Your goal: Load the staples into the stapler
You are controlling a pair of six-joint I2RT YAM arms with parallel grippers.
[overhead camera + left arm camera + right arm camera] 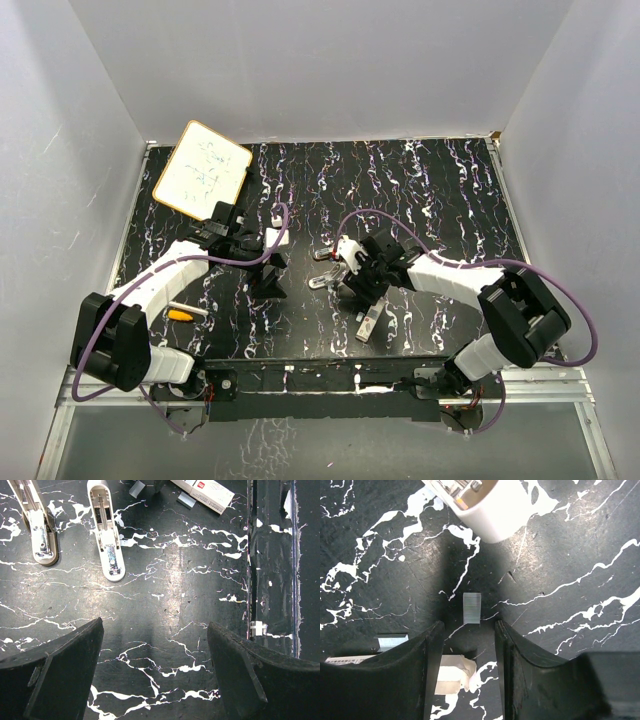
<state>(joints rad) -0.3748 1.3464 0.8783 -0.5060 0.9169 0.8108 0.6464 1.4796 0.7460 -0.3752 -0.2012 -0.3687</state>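
As both arms hang over the black, white-veined tabletop (170, 580), I see the white-and-chrome stapler (107, 535) lying hinged open. Near its rounded white end, a short ribbed silvery staple strip (471, 608) lies flat at the tips of the right gripper (469, 630), whose jaws are parted and empty. Beside the stapler sits the whitish staple box (205, 490); I cannot read its red label. The left gripper (155, 625) gapes wide, holding nothing. Well left of the stapler lie a white pen-like stick, an orange object (185, 313) and a scribbled, tan-edged whiteboard (200, 170).

White stapler (107, 530) on a black table (165, 605) streaked with white marble veins; a silvery staple strip (471, 608) just beside the stapler.
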